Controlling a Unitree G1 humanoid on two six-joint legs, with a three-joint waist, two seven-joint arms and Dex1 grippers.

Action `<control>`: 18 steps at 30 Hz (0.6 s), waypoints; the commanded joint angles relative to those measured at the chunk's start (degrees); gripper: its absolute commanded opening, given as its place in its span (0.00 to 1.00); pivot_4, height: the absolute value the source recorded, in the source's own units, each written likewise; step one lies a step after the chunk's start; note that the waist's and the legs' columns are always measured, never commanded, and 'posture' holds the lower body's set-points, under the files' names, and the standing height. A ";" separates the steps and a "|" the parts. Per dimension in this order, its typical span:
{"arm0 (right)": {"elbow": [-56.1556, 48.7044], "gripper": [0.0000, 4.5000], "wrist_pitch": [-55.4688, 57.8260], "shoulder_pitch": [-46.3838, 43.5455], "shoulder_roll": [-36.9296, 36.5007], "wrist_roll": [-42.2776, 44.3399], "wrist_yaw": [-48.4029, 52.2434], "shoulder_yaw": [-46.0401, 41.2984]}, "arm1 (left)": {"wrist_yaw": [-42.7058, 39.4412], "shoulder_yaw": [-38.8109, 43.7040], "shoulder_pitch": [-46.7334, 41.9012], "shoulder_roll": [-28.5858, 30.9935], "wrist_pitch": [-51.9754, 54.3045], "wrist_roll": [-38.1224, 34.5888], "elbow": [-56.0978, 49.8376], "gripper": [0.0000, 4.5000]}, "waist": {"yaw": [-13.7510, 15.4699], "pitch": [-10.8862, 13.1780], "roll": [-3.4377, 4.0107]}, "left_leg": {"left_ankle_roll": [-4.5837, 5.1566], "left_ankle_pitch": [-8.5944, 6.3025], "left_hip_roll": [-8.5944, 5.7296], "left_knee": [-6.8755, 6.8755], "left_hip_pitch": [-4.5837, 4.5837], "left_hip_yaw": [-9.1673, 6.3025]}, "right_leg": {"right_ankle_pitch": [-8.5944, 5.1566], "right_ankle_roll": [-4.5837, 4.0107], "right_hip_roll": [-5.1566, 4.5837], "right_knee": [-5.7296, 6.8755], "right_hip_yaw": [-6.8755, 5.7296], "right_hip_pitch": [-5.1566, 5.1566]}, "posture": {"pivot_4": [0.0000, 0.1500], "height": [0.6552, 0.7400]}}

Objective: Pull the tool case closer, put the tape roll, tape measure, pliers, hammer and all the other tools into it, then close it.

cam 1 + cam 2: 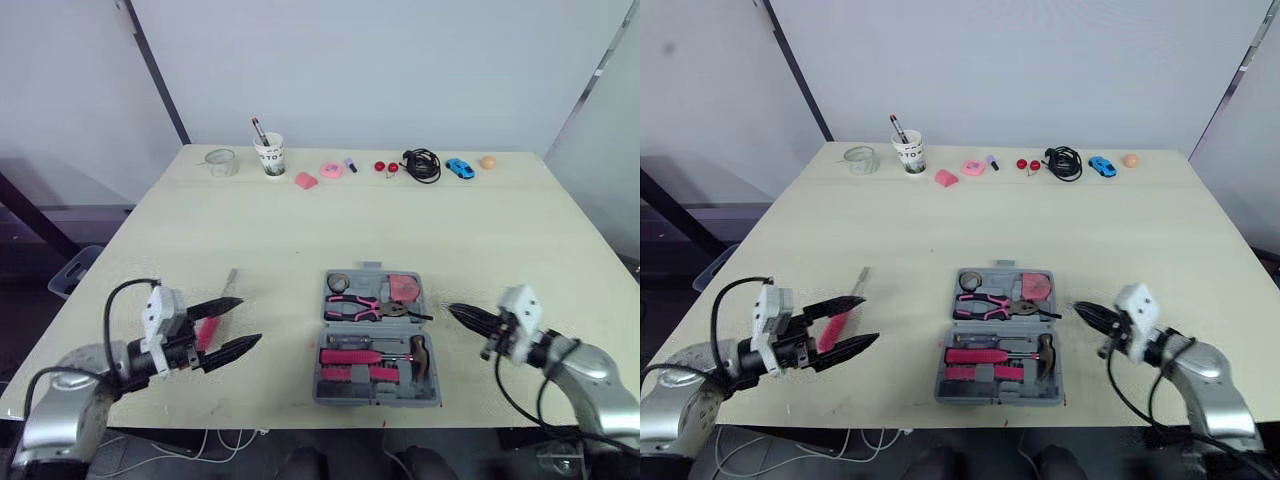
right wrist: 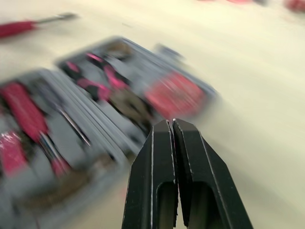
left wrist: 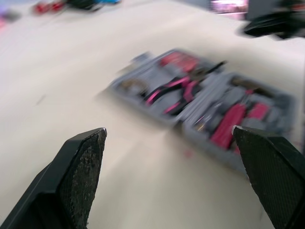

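The grey tool case [image 1: 345, 385] lies open near the table's front edge, midway between my two arms. In it sit pink-handled pliers [image 1: 362, 306], a red tape measure [image 1: 404, 288], a tape roll [image 1: 338, 283], a hammer [image 1: 420, 355], a small grey-handled screwdriver and a pink bit holder. A pink-handled screwdriver [image 1: 209, 328] lies on the table to the case's left. My left gripper [image 1: 250, 320] hovers open over that screwdriver's handle, its fingers pointing toward the case. My right gripper [image 1: 452, 310] is shut on nothing, its tips just right of the case's upper half.
Along the table's far edge stand a glass jar [image 1: 221, 161], a paper cup with pens [image 1: 269, 153], small pink items [image 1: 306, 180], a black cable [image 1: 422, 164], a blue toy car [image 1: 460, 168] and an orange ball [image 1: 487, 161].
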 commanded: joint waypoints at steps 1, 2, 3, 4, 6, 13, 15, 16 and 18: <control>-1.37 0.14 -2.02 3.20 -0.94 3.39 1.00 -5.02 | 2.64 3.64 2.03 -1.00 -1.80 1.42 0.89 1.00 | 0.00 0.00 0.00 | 0.00 0.00 0.00 0.00 0.00 0.01 | -0.09 -0.16 -0.01 0.00 0.00 0.00 | 1.00 1.00; -1.64 0.17 -2.09 4.59 -1.06 4.09 1.11 -6.14 | 3.50 4.26 2.78 -1.49 -2.49 2.01 1.56 1.00 | 0.01 0.00 0.00 | 0.00 0.00 0.00 0.00 0.00 0.02 | -0.11 -0.19 -0.01 0.00 0.01 0.00 | 1.00 1.00; -1.79 0.30 -2.08 5.74 -1.01 4.82 1.07 -7.26 | 4.08 4.87 3.44 -2.04 -2.88 2.28 1.98 1.00 | 0.00 -0.01 0.00 | 0.00 0.00 0.00 0.00 0.01 0.02 | -0.11 -0.20 -0.01 0.00 0.02 0.00 | 1.00 1.00; -1.76 0.35 -2.15 6.99 -0.88 5.57 0.84 -8.56 | 4.63 5.53 4.12 -2.60 -3.43 2.55 2.68 1.00 | -0.03 -0.01 -0.01 | 0.00 0.00 0.00 0.00 0.04 0.02 | -0.11 -0.20 -0.01 0.00 0.04 0.01 | 1.00 1.00; -1.61 0.56 -2.42 8.55 -0.82 6.27 0.53 -9.99 | 5.31 6.34 4.90 -3.30 -4.18 3.03 3.48 1.00 | -0.01 -0.01 -0.01 | 0.00 0.00 0.02 0.00 0.04 0.02 | -0.11 -0.22 -0.02 0.00 0.07 0.00 | 1.00 1.00; 1.63 1.00 -5.94 17.01 0.77 7.60 -0.34 -16.47 | 11.65 9.15 9.74 -8.35 -7.07 5.17 4.51 1.00 | 0.05 -0.06 -0.02 | -0.01 -0.01 0.02 0.00 0.05 -0.01 | -0.12 -0.22 -0.08 -0.02 0.12 0.00 | 1.00 1.00; 2.78 1.00 -7.08 18.90 1.54 7.77 -0.65 -17.90 | 13.36 10.17 11.67 -9.75 -6.88 4.83 3.98 1.00 | 0.02 -0.11 -0.09 | -0.01 -0.01 0.03 -0.01 0.05 -0.04 | -0.12 -0.23 -0.09 -0.04 0.13 0.00 | 1.00 1.00; 3.18 1.00 -7.45 19.42 1.67 7.88 -0.62 -18.23 | 13.79 10.40 12.33 -10.14 -6.78 4.67 3.64 1.00 | 0.02 -0.13 -0.11 | -0.01 -0.01 0.04 -0.01 0.06 -0.04 | -0.12 -0.23 -0.10 -0.04 0.13 0.00 | 1.00 1.00; 4.32 1.00 -8.33 20.26 1.95 7.57 -0.70 -18.74 | 14.06 10.71 13.38 -10.43 -7.23 5.09 4.46 1.00 | 0.00 -0.17 -0.11 | -0.02 -0.01 0.10 -0.01 0.09 -0.08 | -0.12 -0.23 -0.12 -0.04 0.16 -0.01 | 1.00 1.00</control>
